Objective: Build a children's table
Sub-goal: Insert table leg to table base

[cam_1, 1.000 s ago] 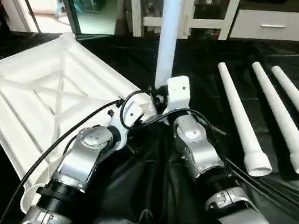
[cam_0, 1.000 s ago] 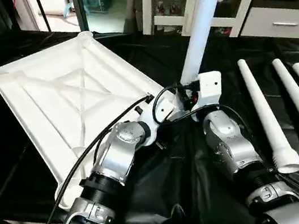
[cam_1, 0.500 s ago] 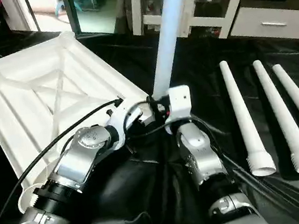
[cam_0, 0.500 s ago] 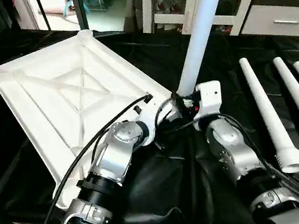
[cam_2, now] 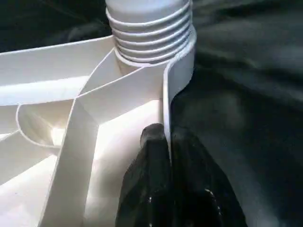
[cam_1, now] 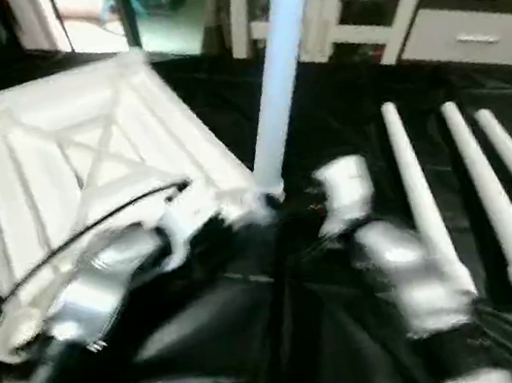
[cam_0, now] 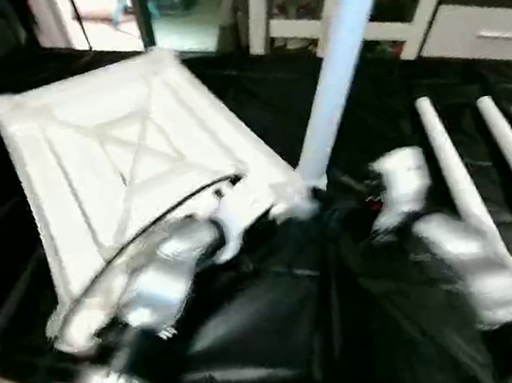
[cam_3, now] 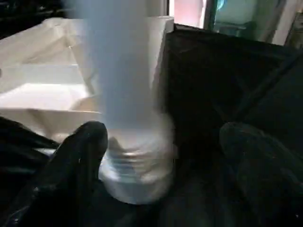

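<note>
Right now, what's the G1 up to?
It is putting the children's table together. The white table top lies underside up on the black-sheeted work table. One leg stands upright in the top's near corner socket, its threaded end seated there in the left wrist view. The left hand is shut on the top's rim beside that socket. The right hand is open, its fingers on either side of the leg's base. Three more legs lie on the sheet to the right.

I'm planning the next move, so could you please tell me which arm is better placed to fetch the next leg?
Probably the right. Its end effector is open beside the standing leg, on the side of the three spare legs. The left end effector is shut on the top's rim, steadying it.
</note>
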